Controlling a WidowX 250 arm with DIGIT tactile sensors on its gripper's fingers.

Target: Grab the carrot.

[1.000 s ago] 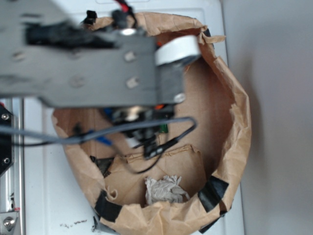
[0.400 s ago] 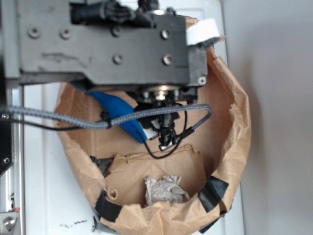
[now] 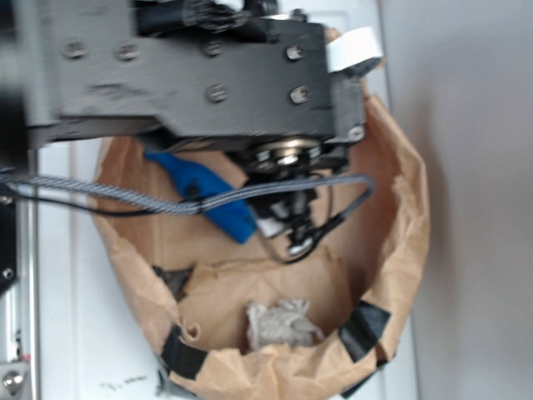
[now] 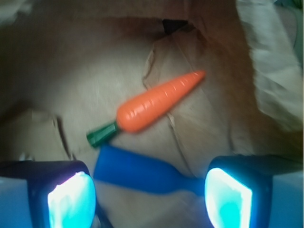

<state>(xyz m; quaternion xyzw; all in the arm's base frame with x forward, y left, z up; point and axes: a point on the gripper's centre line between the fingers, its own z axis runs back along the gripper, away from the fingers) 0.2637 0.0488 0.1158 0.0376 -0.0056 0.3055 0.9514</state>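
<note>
From the wrist camera the gripper (image 4: 149, 197) hangs released, its two fingers (image 4: 71, 197) spread wide at the near edge of the view, one at the left and one at the right, with glowing pale cyan pads. Nothing is clamped between them and they touch nothing I can make out. The blue bottle (image 4: 142, 172) lies across the gap between them, lower down on the paper.

The carrot (image 4: 152, 105) rests on the crumpled floor of the brown paper bag (image 4: 71, 85), just beyond the bottle and apart from both fingers. Its long axis runs on a diagonal: the tapered tip points to the far right, the short dark green stem cone to the near left. Its skin is glossy orange plastic with faint ridges across it, thick at the stem end and narrowing evenly to a rounded point.

In the exterior view the dark grey arm (image 3: 191, 75) fills the far half of the picture above the bag (image 3: 400, 208), whose creased brown walls are patched with black tape. A braided grey cable (image 3: 125, 190) loops across the blue bottle (image 3: 204, 196). A wad of pale crumpled paper (image 3: 281, 323) sits at the near end of the bag. The bag stands on a white worktop (image 3: 67, 317). The carrot is hidden under the arm there.
</note>
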